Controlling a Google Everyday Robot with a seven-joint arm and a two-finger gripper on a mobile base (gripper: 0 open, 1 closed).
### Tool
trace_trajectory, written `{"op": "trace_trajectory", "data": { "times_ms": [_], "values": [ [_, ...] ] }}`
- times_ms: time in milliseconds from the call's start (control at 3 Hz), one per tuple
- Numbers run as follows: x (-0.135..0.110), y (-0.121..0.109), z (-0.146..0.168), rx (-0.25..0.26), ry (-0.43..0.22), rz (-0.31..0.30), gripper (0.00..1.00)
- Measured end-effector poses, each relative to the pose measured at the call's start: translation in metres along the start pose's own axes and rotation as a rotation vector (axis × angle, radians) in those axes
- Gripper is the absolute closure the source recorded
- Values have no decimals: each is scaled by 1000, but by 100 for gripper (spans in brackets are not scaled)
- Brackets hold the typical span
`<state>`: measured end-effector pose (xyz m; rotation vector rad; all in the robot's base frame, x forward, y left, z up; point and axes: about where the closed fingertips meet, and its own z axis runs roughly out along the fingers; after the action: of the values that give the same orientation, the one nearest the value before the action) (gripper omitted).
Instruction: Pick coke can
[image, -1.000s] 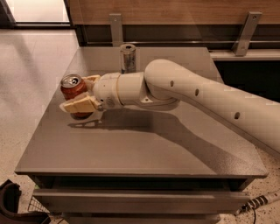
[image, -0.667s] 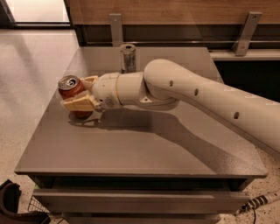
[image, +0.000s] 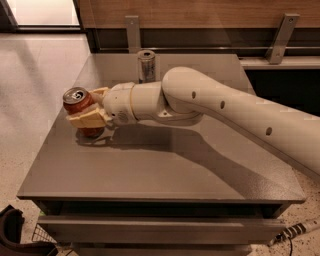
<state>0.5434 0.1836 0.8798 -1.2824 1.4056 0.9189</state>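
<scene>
The coke can (image: 76, 100) is being clamped between the tan fingers (image: 86, 120) of the gripper (image: 85, 107), one finger being pressed along its near side and the other against its far side. The can is being held tilted, its silver top leaning toward the left. Whether its base is being kept on the surface or just above it cannot be told; a shadow is being cast directly beneath it.

The can is being held over the left part of the grey table (image: 165, 170), near the left edge, beyond which pale floor (image: 35, 75) is being shown. The white arm (image: 225, 107) is being stretched in from the right, across the middle of the tabletop and over its right edge. A broad band of tabletop is being left open between the arm and the front edge.

A silver can (image: 146, 65) is being left upright near the back edge, just behind the arm's wrist and well apart from the coke can. Behind the table, a rail with metal brackets (image: 132, 30) is being shown along the wall. A cable (image: 295, 231) is being seen at the lower right.
</scene>
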Motion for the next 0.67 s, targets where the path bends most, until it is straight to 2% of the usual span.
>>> {"op": "trace_trajectory", "data": {
  "times_ms": [333, 667],
  "values": [
    [0, 0, 0, 0, 0, 0, 100],
    [-52, 4, -21, 12, -3, -82, 100]
  ]
}}
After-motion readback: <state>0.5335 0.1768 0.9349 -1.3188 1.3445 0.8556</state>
